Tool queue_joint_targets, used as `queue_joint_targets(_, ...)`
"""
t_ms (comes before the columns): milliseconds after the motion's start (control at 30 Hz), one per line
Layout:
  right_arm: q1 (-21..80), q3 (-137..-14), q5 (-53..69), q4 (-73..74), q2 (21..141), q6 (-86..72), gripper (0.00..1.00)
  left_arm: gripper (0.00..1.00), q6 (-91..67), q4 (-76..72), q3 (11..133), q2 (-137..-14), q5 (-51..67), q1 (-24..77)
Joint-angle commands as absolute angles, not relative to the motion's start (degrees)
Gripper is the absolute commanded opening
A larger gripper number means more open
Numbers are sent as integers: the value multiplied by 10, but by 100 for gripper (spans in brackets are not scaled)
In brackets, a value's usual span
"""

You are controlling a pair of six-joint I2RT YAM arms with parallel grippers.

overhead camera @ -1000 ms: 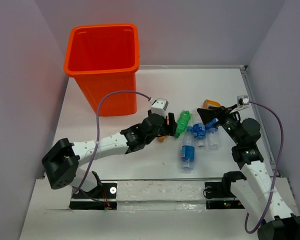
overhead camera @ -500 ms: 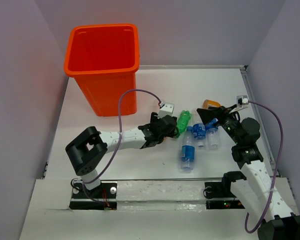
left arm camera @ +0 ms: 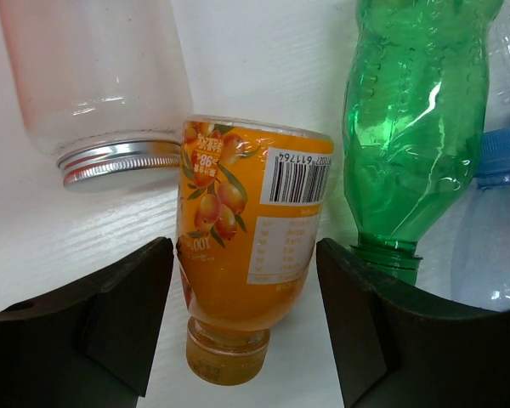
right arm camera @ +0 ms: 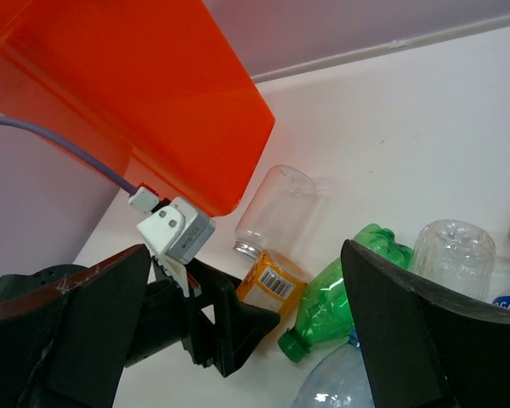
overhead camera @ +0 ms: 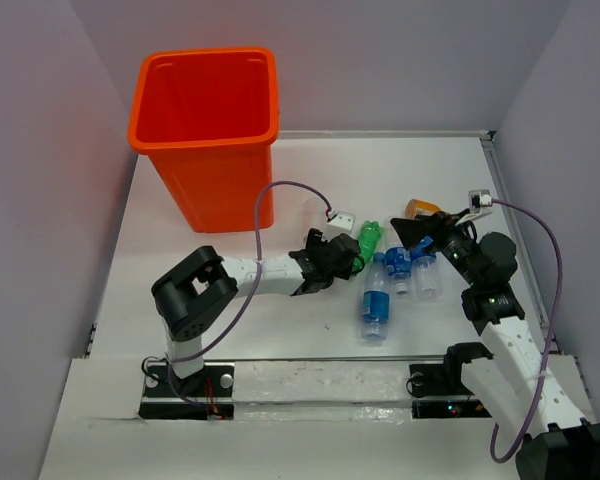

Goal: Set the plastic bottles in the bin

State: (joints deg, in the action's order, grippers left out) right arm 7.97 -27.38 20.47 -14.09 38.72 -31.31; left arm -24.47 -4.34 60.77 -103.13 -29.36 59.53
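The left pincer (left arm camera: pixel 242 276) is open, and one small orange bottle (left arm camera: pixel 251 229) lies on the bench (overhead camera: pixel 310 170) exactly between its two fingers, touching neither as far as I can see. The long axis of the bottle runs straight away from the pincer, with the cap at the near end, so I judge that closing the fingers would catch it across the body. On its label I can read "100" and what looks like "98", next to drawn fruit and a barcode with small digits; no brand name can be read. A green bottle (left arm camera: pixel 408 127) lies just beside it on one side, its neck turned to the pincer, and a clear jar (left arm camera: pixel 93 76) with a metal ring lies on the other side. The right pincer (right arm camera: pixel 245 255) is also open and holds nothing, above the clear bottles with blue labels (overhead camera: pixel 376 300). The left arm is plainly nearer. The orange bin (overhead camera: pixel 220 190) stands well apart, at the far left corner
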Motion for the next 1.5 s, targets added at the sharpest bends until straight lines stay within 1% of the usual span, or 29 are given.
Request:
queue_joint_targets(0, 84, -286, 214, -161, 390, -308, 99, 78, -240, -50, 632, -1034, -308, 593)
queue_joint_targets(467, 84, -287, 218, -162, 393, -308, 100, 77, -257, -59, 608, -1038, -288, 593)
queue_joint_targets(567, 84, -287, 220, -163, 394, -308, 100, 72, -261, -63, 596, -1027, -290, 594)
queue_joint_targets(600, 84, -287, 221, -163, 395, -308, 100, 67, -261, -64, 592, -1017, -293, 593)
queue_joint_targets(667, 84, -287, 221, -163, 395, -309, 100, 63, -262, -64, 586, -1003, -294, 594)
queue_joint_targets(767, 84, -287, 223, -164, 396, -308, 100, 52, -261, -63, 576, -965, -300, 595)
queue_joint_targets(1000, 84, -287, 224, -165, 396, -308, 100, 51, -254, -62, 542, -837, -307, 604)
queue_joint_targets(1200, 84, -289, 234, -167, 406, -311, 100, 49, -230, -67, 543, -687, -303, 604)
queue_joint_targets(1233, 84, -290, 238, -169, 410, -314, 100, 49, -213, -72, 558, -654, -303, 604)
queue_joint_targets(1333, 84, -290, 241, -171, 413, -314, 100, 49, -184, -69, 625, -621, -303, 603)
queue_joint_targets(1400, 84, -289, 242, -173, 416, -314, 100, 49, -154, -52, 673, -619, -314, 603)
queue_joint_targets(1433, 84, -288, 242, -174, 417, -316, 100, 49, -145, -46, 728, -621, -321, 603)
queue_joint_targets(1467, 84, -289, 245, -177, 424, -316, 100, 49, -122, -41, 757, -629, -335, 602)
